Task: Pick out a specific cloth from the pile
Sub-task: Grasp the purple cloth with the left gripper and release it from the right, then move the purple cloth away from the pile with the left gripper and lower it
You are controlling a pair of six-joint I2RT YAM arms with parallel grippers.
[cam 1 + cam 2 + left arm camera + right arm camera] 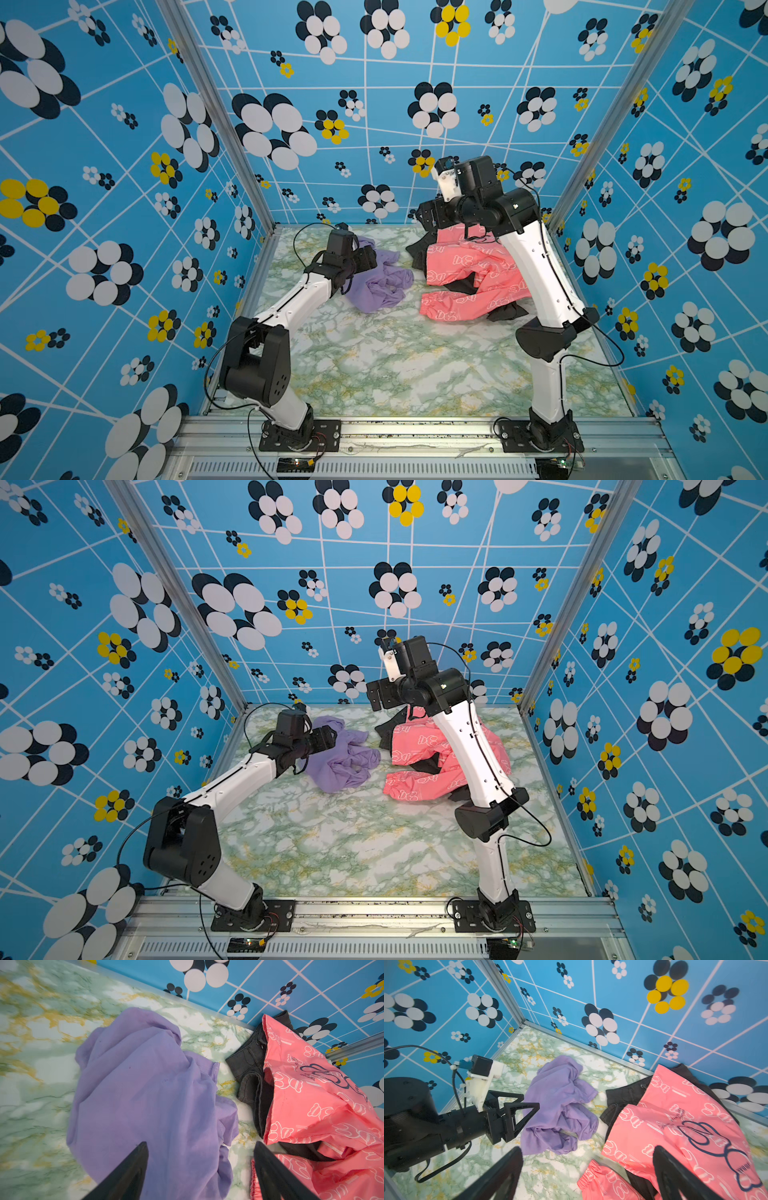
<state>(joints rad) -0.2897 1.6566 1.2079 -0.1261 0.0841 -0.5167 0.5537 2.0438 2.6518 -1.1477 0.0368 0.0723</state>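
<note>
The lavender cloth (380, 282) (345, 758) lies crumpled on the marble table, left of the pile and apart from it. The pile is a coral-pink printed garment (469, 274) (424, 750) over black fabric (417, 249). My left gripper (368, 257) (200, 1145) is open at the cloth's left edge, and the cloth (145, 1084) spreads under its fingers. From the right wrist I see it (531, 1101) above the cloth (560, 1105). My right gripper (430, 214) (587, 1150) hangs open and empty above the pile's back end, over the pink garment (675, 1126).
Blue flower-patterned walls with aluminium posts (232, 137) close in the table (395, 365) on three sides. The pile sits close to the back wall and the right arm's white link (540, 266). A metal rail (415, 430) runs along the front edge.
</note>
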